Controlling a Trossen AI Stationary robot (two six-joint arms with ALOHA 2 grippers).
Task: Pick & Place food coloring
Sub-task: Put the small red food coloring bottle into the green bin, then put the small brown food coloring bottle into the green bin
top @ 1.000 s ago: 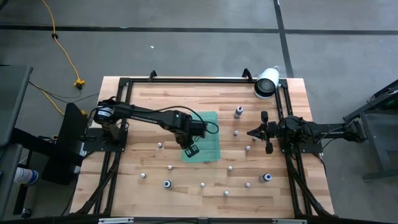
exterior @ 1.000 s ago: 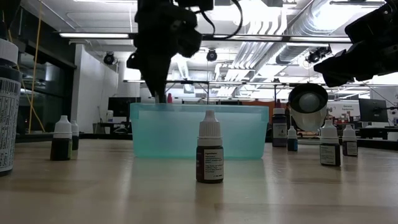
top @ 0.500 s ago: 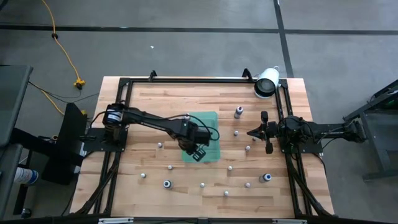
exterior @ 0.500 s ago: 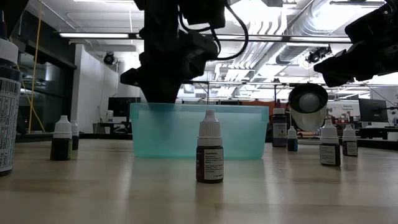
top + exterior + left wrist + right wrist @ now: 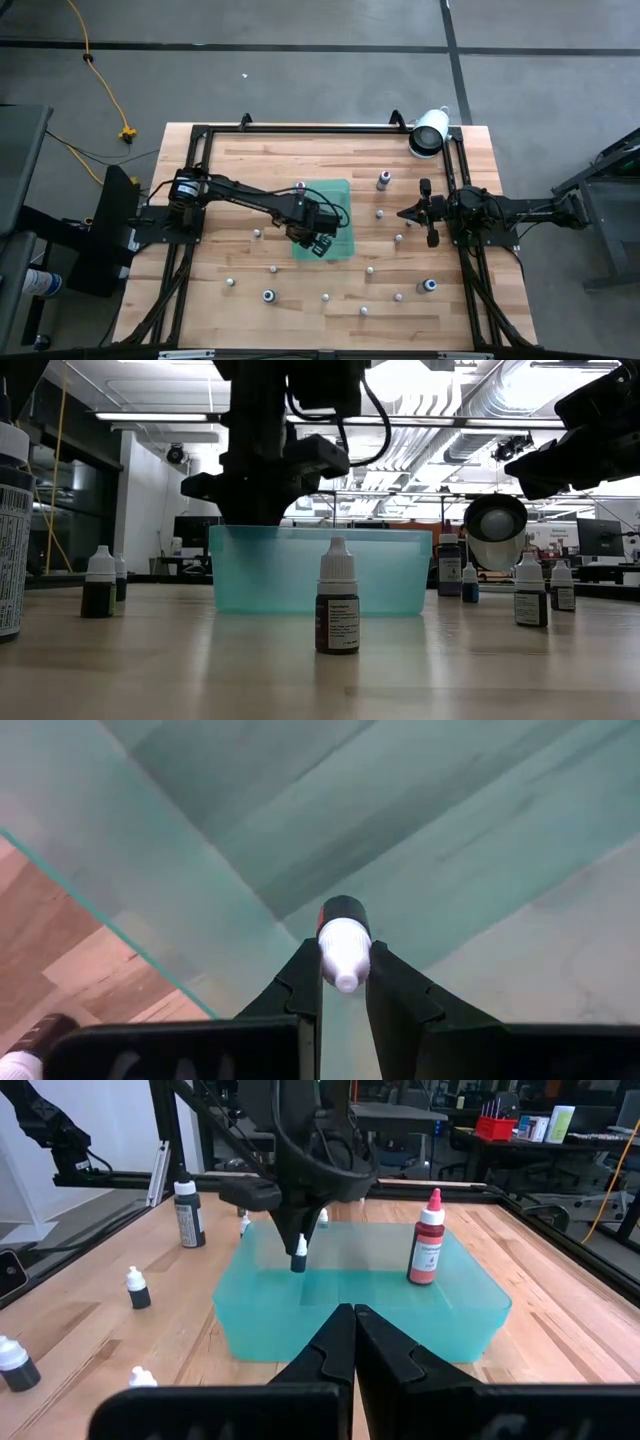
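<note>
- One small food coloring bottle (image 5: pixel 343 942) sits pinched between the fingers (image 5: pixel 296 982) of the left gripper (image 5: pixel 343 982); the jaws are nearly closed on its white tip, its dark body pointing away from the wrist.
- Left gripper (image 5: pixel 321 243) hangs over the near part of the green tray (image 5: pixel 343 192), with the bottle (image 5: pixel 298 1252) carried above the tray floor and not touching it.
- Left arm reaches from its base at the left edge of the worktop (image 5: pixel 240 160) diagonally out to the tray, wrist bent downward.
- Compared with a second ago, the left gripper has moved lower over about the same spot, and in the low view the arm now covers more of the space above the tray (image 5: pixel 380 575).
- Right gripper (image 5: pixel 353 1325) is fully closed and holds nothing; it waits near the right side of the worktop, pointing toward the tray, unchanged from the earlier frames.
- Inside the tray, a red bottle (image 5: pixel 427 1240) stands upright toward its far side, apart from the carried bottle.
- Many further small bottles stand scattered on the worktop around the tray; one (image 5: pixel 338 598) stands upright just in front of it in the low view.
- Far right corner: a large white cylinder (image 5: pixel 430 132) lies by the frame.
</note>
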